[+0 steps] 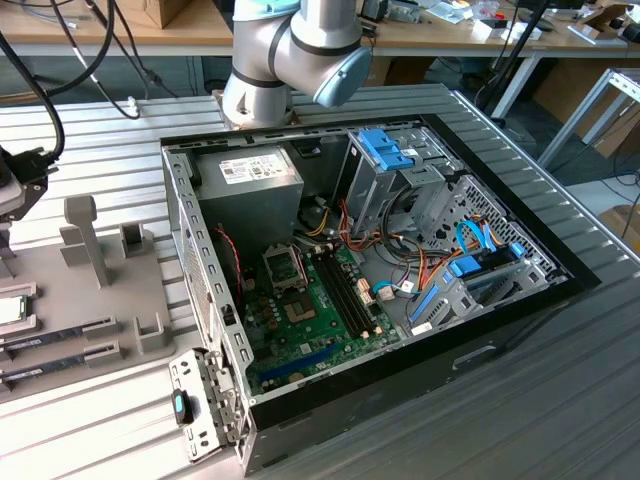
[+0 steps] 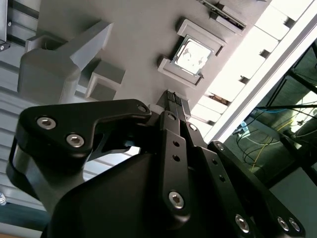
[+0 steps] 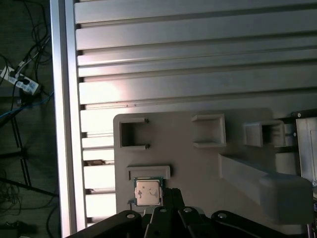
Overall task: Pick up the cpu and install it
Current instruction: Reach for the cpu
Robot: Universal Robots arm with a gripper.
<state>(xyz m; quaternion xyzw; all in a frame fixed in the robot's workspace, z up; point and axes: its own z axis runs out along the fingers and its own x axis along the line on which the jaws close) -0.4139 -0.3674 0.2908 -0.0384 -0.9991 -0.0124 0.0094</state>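
The ribbed bench carried the open computer case and, on the exterior view's left of it, a grey holder plate where the cpu lay flat in a shallow framed nest, silver top up. The end effector hung over that plate with its fingers closed together and nothing between them. Lowered like this, they would probably press on the lid or catch the nest's raised rim and tip the chip. In both wrist views the cpu lay just beyond their tips, near but apart
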